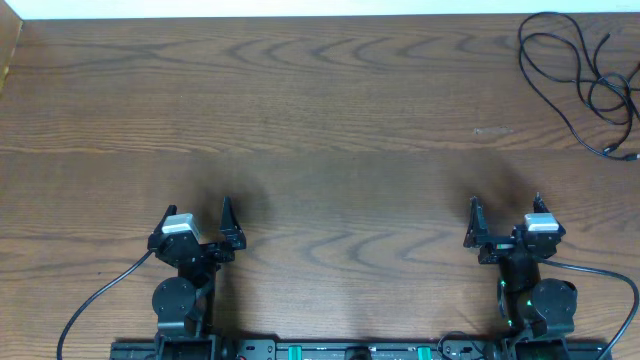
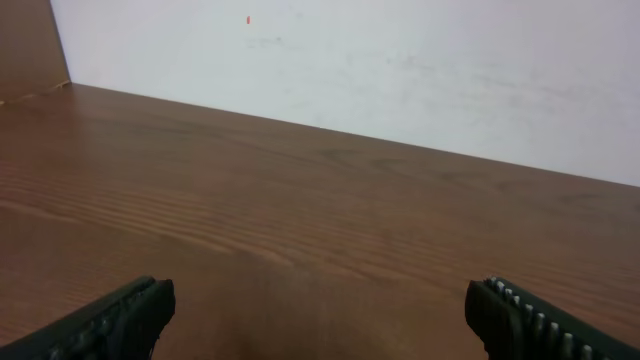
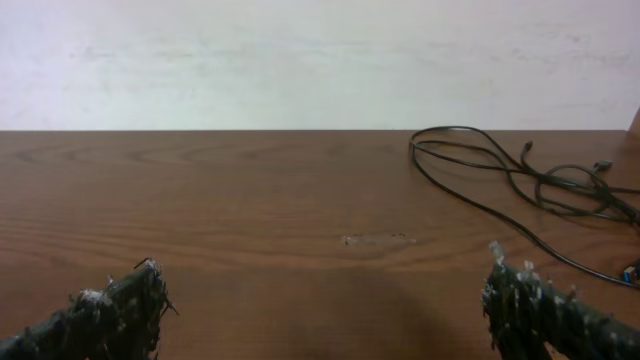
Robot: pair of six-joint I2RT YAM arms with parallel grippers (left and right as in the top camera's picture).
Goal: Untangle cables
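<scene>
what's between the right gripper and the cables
Nothing visible. The right gripper is open and empty, and only bare table lies between it and the cables, heaped near the far right corner. The pale scuff on the wood looks flat and is no obstacle.

The table (image 1: 320,110) is dark brown wood with wavy, darker grain lines and one small pale scuff (image 1: 493,130). The cables (image 1: 578,85) are black. The wall (image 2: 400,70) is off-white with a tiny red dot (image 2: 249,19). The left gripper (image 1: 197,212) is black with a silver-grey block (image 1: 178,224) on top, and so is the right gripper (image 1: 505,205); its fingers (image 3: 115,305) are black flecked with whitish specks. Small green lights (image 1: 298,352) glow on the black base rail (image 1: 250,349)
</scene>
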